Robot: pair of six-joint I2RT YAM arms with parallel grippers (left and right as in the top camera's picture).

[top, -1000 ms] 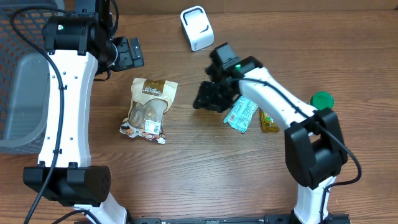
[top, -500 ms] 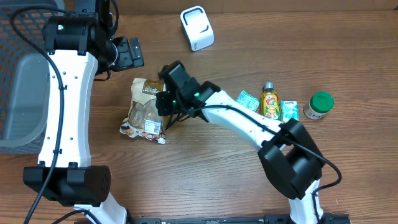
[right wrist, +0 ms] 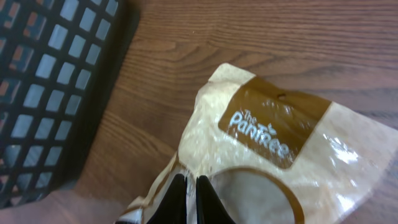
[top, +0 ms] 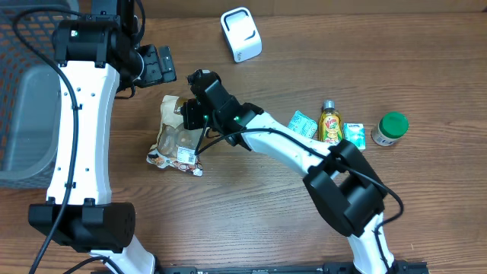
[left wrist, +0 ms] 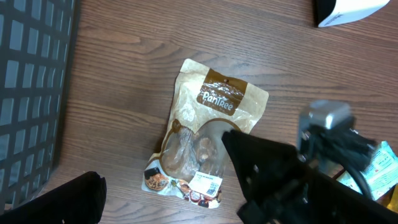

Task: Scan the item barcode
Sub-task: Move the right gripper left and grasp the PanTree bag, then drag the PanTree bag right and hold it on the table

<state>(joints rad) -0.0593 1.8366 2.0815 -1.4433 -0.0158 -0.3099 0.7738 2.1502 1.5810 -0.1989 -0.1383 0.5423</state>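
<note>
The item, a tan "The Pantree" snack pouch (top: 176, 137), lies flat on the wooden table with a white barcode label (top: 185, 156) near its bottom end. My right gripper (top: 190, 118) is down on the pouch's upper right part. In the right wrist view its black fingertips (right wrist: 179, 193) are pressed together on the pouch (right wrist: 273, 143) film. My left gripper (top: 162, 65) hangs open above the table, up and left of the pouch, holding nothing. The left wrist view shows the pouch (left wrist: 214, 106) and its label (left wrist: 205, 182). The white scanner (top: 241, 34) stands at the back.
A dark wire basket (top: 23, 76) fills the left side. On the right, several other items stand in a row: a green packet (top: 303, 124), a small yellow bottle (top: 329, 124), a small green packet (top: 353, 135) and a green-lidded jar (top: 391, 128).
My right arm swung left from the items on the right to the pouch, and its jaws closed on the way. The left arm stayed where it was.
</note>
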